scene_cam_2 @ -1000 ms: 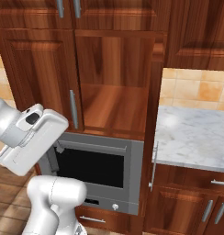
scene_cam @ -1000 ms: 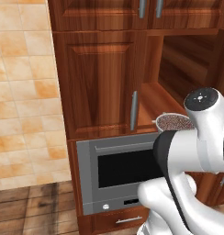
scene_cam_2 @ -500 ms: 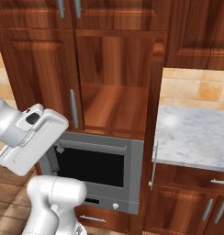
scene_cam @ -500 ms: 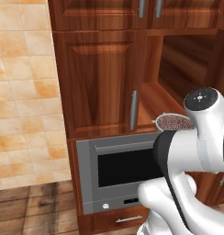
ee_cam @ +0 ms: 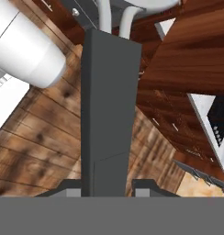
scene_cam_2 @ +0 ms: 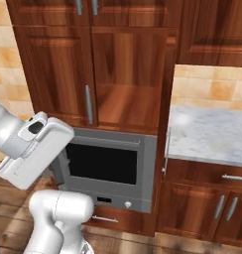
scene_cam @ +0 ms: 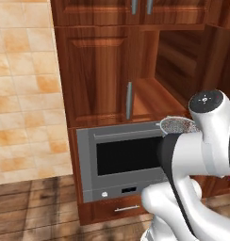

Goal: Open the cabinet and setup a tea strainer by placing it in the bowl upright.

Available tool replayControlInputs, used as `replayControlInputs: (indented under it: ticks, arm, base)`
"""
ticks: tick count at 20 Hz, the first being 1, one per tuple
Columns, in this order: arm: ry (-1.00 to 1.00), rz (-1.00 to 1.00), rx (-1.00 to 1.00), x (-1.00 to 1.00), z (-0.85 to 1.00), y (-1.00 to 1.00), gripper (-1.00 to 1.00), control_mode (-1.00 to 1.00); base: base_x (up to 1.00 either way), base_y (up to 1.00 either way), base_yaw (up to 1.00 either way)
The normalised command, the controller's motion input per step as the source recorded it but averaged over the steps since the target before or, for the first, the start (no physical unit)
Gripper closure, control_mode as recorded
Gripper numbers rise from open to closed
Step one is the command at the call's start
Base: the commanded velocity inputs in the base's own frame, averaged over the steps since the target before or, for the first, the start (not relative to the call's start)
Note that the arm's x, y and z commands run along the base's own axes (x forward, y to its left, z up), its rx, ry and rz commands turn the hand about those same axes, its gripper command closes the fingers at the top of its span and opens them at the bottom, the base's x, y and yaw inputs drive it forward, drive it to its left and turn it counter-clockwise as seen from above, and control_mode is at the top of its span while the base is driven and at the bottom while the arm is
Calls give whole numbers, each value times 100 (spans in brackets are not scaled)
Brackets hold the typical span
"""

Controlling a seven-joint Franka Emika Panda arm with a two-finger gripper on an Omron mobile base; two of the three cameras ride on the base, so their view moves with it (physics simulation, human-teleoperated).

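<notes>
The cabinet (scene_cam: 95, 70) is reddish-brown wood, and its left door is shut, with a grey bar handle (scene_cam: 128, 100). Its right door is swung open, and a bare shelf (scene_cam_2: 127, 101) shows inside. The tea strainer (scene_cam: 178, 125) is a silver mesh basket that peeks out just above my white forearm, in front of the open compartment. In the hand view my gripper (ee_cam: 109, 186) is shut on the strainer's dark flat handle (ee_cam: 109, 101), which runs away from the fingertips toward curved silver wires. The bowl is out of view.
A grey glass-fronted oven (scene_cam: 126, 157) sits directly under the cabinet, with a drawer beneath it. A marble counter (scene_cam_2: 212, 134) lies to the right over lower cabinets. Tan wall tiles (scene_cam: 22, 94) are on the left, with wooden floor (scene_cam: 32, 207) below.
</notes>
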Motion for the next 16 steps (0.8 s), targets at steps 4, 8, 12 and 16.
replayControlInputs:
  ticks: [4,8,12,16]
  arm:
    - [0,0,0,0,0,0,100,100]
    - [0,0,0,0,0,0,100,100]
    - [0,0,0,0,0,0,100,100]
    - [0,0,0,0,0,0,100,100]
  base:
    - [-75,-15,-5]
    - [-66,-24,-6]
    - [-24,-51,0]
    - [-15,-66,0]
